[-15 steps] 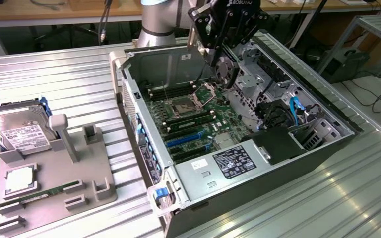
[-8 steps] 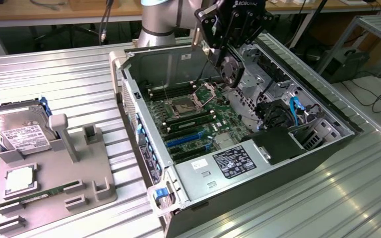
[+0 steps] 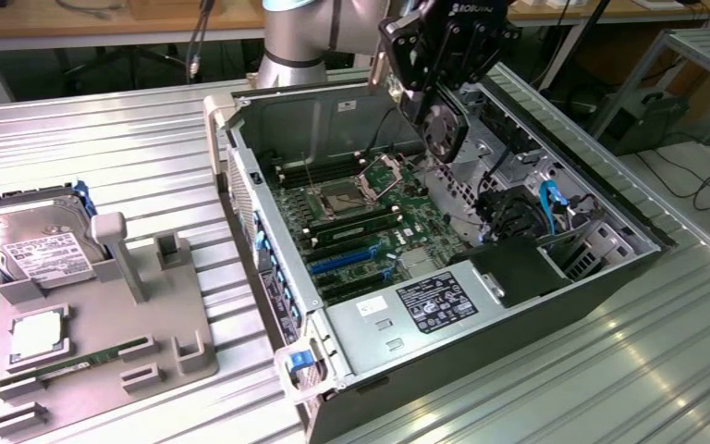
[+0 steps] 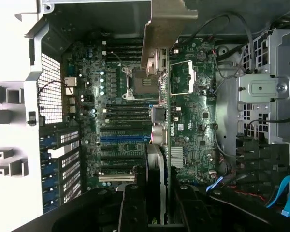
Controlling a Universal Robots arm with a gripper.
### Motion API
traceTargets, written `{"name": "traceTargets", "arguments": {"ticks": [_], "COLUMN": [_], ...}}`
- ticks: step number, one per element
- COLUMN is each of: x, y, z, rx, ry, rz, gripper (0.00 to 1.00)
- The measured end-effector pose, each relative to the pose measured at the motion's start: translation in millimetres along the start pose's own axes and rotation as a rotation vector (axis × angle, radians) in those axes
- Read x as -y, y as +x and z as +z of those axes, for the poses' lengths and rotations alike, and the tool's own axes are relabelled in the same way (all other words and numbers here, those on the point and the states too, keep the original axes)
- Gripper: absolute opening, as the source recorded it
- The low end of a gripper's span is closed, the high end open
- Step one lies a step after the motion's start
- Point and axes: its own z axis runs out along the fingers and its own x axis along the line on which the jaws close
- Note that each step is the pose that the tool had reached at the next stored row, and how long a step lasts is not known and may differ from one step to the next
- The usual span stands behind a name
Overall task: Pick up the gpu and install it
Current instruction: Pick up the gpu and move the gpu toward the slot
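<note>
Where the exterior view's left shows a grey tray (image 3: 170, 342) holding a hard drive (image 3: 37, 245), we move right to the open computer case (image 3: 602, 277); above its far side the gripper (image 3: 433, 104) clamps the gpu (image 3: 446, 137) with narrow jaws, held upright over the motherboard (image 3: 355, 222).

A thick cylindrical arm segment of brushed silver-grey metal (image 3: 299, 42) is seen in the exterior view, crossed by a thin circular seam and topped by a darker grey-blue band (image 3: 291, 7). The black gripper of angular linked metal bars (image 3: 435, 92) is built from flat plates joined by small round pivot pins, and its housing is marked with white capital lettering (image 3: 472, 9). In the wrist view the gripper (image 4: 157, 195) is shown as two glossy black fingers (image 4: 133, 203) with rounded shoulders, each set with a small round fastener.
</note>
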Motion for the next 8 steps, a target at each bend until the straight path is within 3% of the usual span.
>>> {"name": "traceTargets", "arguments": {"ticks": [8], "x": [-0.4], "y": [-16.9], "z": [1.8], "rx": [0.0003], "ry": [0.0], "rz": [0.0], "gripper": [0.28]}}
